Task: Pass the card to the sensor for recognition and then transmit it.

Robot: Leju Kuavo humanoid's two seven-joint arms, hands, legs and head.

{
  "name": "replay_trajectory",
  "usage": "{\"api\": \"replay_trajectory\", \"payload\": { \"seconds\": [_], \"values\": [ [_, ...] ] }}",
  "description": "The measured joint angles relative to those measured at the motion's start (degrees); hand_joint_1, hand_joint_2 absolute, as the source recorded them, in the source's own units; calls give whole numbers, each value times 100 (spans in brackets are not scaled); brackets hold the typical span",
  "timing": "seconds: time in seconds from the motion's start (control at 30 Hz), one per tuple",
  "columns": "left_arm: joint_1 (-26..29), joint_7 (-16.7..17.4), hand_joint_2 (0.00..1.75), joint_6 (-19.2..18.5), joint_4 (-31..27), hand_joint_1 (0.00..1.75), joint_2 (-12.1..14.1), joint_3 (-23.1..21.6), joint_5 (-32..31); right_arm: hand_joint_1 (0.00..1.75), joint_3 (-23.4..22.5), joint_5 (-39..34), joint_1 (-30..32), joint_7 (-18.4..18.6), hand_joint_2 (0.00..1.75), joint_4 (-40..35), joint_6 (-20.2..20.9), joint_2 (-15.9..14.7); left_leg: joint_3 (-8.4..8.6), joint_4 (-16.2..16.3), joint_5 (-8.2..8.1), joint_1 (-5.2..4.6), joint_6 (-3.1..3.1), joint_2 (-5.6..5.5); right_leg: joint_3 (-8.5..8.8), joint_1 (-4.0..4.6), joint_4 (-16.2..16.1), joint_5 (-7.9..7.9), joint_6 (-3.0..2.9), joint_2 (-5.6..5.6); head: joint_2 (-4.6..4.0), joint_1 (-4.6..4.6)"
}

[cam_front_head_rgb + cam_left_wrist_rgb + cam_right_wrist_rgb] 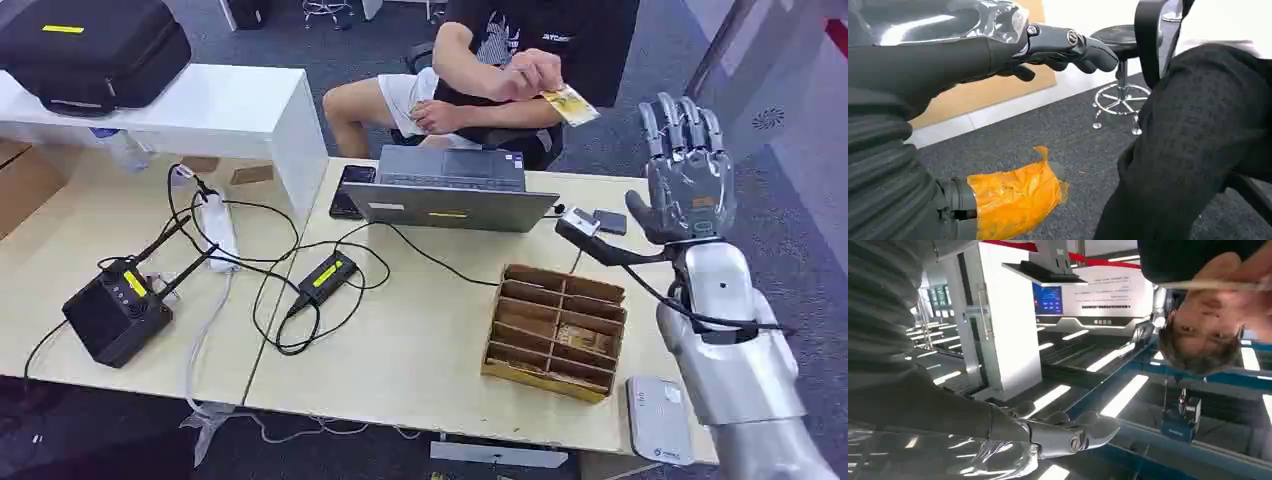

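Right hand (688, 180) raised upright, fingers (685, 125) spread and empty — person's hand (528, 75) offers card (570, 104) nearby.

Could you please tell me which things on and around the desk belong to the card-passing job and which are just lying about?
Job:
card, held out by the person's hand
right hand, raised and empty, fingers apart
white reader at the near desk edge, probably the sensor
wooden organiser

Lying about:
laptop
phone
power strip
black box with antennas
black case
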Motion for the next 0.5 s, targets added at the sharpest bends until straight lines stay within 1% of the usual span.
{"api": "replay_trajectory", "payload": {
  "seconds": [0.07,0.2,0.23,0.27,0.3,0.33,0.37,0.47,0.5],
  "values": [
    [1,-2,175,0,24,0,-2,2,0,0,59,4,-163,11,175,227,0,-22,-5,0,-1,0,1,2,-6,0,0,0,0,1,0,0],
    [-3,-206,175,-2,92,0,-2,0,-66,0,199,111,-700,413,175,1002,-70,-50,-20,0,-1,-1,2,4,-22,-1,0,0,0,2,0,2],
    [-4,-258,175,-2,116,0,-2,2,-77,0,212,76,-897,461,175,1356,-127,-52,-20,0,-1,-1,2,4,-22,-1,0,0,0,2,0,2],
    [-4,-302,175,-2,142,0,-2,2,-98,117,229,72,-1074,492,175,1637,-190,-50,-21,0,-1,-1,2,3,-21,-1,0,2,2,2,0,0],
    [-6,-348,175,-2,166,0,-2,2,-111,173,242,22,-1256,501,175,1924,-293,-50,-21,1,0,-1,1,3,-21,-1,0,2,2,2,0,2],
    [-10,-380,175,0,188,0,-2,2,-116,175,251,-72,-1412,476,175,2197,-429,-46,-21,1,0,-1,1,2,-20,-1,0,3,3,1,0,0],
    [-16,-407,175,0,208,0,-2,2,-116,171,253,-168,-1537,426,175,2431,-576,-31,-21,2,0,-1,1,2,-19,-1,0,3,3,1,0,2],
    [-30,-415,175,0,249,0,-2,2,-127,169,256,-234,-1709,319,175,2884,-924,48,-20,2,0,-1,1,3,-19,-1,0,3,3,1,0,2],
    [-31,-415,175,0,260,0,-2,0,-138,175,260,-232,-1733,308,175,2977,-988,83,-20,2,0,-1,1,4,-20,-1,0,3,3,4,0,0]
  ]
}}
